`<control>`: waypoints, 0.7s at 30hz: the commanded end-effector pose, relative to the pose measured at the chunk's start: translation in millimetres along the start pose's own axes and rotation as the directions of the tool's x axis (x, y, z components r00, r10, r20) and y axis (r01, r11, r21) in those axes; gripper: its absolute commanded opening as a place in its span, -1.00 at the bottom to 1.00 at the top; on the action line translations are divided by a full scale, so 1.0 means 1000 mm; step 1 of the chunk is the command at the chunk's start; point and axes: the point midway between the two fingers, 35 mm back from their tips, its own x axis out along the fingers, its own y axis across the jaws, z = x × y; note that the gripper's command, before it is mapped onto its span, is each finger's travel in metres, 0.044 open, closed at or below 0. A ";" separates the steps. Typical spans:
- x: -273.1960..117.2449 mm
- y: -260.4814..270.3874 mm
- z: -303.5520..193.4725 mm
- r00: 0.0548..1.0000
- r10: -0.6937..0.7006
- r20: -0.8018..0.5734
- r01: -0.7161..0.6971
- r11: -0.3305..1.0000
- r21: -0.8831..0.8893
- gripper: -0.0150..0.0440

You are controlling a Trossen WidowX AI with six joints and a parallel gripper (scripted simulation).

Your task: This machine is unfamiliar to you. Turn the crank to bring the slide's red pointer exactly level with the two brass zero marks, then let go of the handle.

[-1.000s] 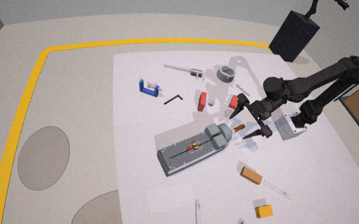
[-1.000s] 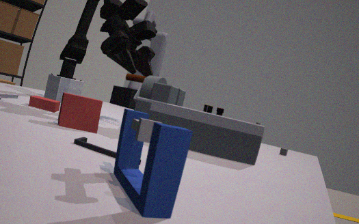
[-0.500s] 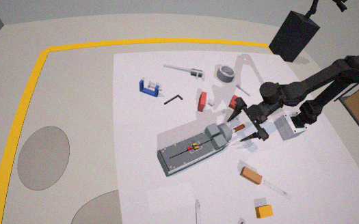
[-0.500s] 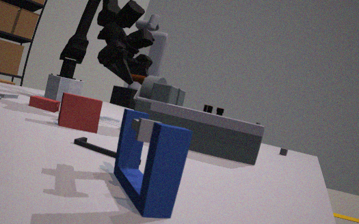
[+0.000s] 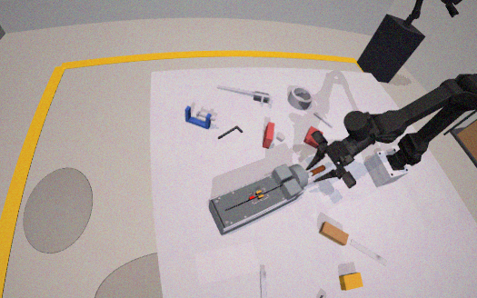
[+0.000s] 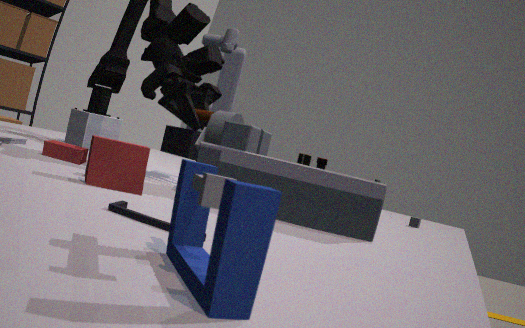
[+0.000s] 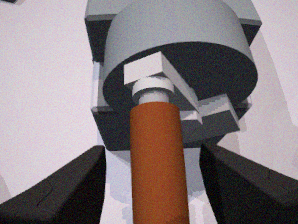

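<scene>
The grey machine [image 5: 223,219] [image 6: 321,202] [image 7: 175,30] lies on the table with its round hub [image 5: 299,174] at the crank end. The red pointer [image 5: 252,197] sits in the slot a little off the two brass marks [image 5: 259,193] [image 5: 261,196], on the side away from the crank. The orange-brown crank handle [image 5: 318,170] [image 6: 204,116] [image 7: 157,165] sticks out from the crank arm [image 7: 145,67]. My gripper [image 5: 312,175] [image 7: 153,155] is partly open around the handle, one finger on each side, with a gap showing on both sides in the wrist view.
Near the machine stand red blocks [image 5: 269,134] [image 5: 313,136], a black hex key [image 5: 230,132] and a blue bracket [image 5: 198,120] [image 6: 243,250]. An orange block [image 5: 333,233] and a yellow block [image 5: 351,282] lie on the other side. A grey ring [image 5: 300,97] lies farther back.
</scene>
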 end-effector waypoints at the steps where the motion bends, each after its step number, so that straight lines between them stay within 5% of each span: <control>1: 0.000 0.001 0.000 1.000 0.005 0.002 -0.005 1.000 -0.006 -0.25; 4: 0.000 0.001 0.000 1.000 0.005 0.002 -0.005 1.000 -0.006 -0.49; 21: -0.002 -0.004 0.002 1.000 0.004 0.002 -0.004 1.000 -0.007 -0.49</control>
